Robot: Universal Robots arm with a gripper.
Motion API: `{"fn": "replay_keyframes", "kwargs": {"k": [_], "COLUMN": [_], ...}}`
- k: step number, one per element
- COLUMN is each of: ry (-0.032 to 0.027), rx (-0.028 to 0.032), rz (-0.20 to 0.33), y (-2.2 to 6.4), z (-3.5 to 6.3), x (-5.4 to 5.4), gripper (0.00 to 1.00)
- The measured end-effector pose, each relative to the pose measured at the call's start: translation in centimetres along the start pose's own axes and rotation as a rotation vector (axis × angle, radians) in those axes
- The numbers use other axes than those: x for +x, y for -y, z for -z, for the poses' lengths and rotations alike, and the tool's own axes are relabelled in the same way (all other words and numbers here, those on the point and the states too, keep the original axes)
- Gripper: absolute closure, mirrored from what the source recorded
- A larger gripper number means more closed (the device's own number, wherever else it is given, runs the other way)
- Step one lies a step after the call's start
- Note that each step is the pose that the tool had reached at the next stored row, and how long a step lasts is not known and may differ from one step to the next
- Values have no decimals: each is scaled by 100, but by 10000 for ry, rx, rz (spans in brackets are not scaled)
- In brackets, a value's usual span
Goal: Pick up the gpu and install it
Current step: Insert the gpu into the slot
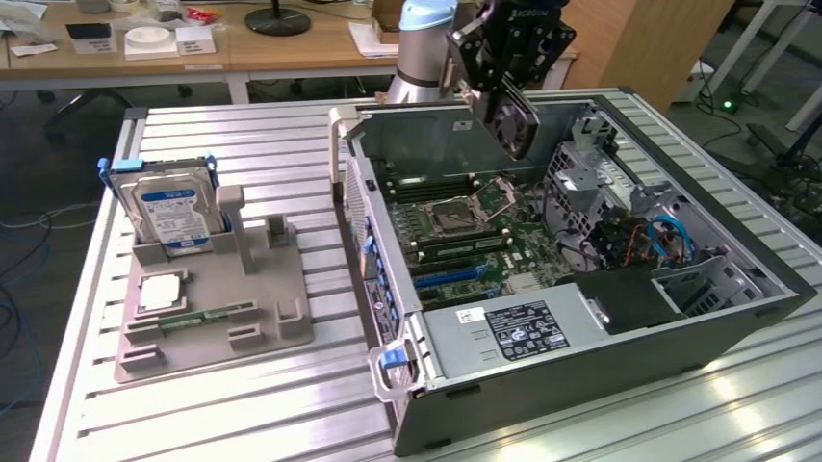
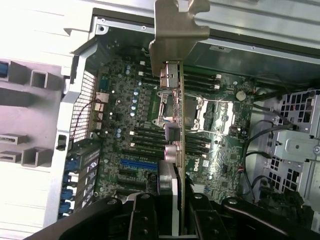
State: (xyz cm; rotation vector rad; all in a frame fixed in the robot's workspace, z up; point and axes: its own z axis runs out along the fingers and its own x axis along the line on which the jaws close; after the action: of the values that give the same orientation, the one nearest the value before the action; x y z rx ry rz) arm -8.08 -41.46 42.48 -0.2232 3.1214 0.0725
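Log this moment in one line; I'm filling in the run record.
hand: shut on gpu | gpu: held in the air over motherboard inside open computer case | install: not yet seated

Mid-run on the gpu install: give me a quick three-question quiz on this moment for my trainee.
1. True or false: the pincer holds the gpu above the open computer case.
2. Where is the hard drive? A) standing in the grey holder B) inside the case C) on the floor
3. Fill in: the gpu is not yet seated on the ____.
Key: 1 true; 2 A; 3 motherboard.
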Motion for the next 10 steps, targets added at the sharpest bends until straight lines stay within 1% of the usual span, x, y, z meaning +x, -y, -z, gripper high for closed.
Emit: {"fn": "replay_keyframes", "kwargs": {"k": [10], "ry": [-24], "rx": [-9], "rz": [548], "y": [17], "z": [1], "x": [2], "gripper": [72]}}
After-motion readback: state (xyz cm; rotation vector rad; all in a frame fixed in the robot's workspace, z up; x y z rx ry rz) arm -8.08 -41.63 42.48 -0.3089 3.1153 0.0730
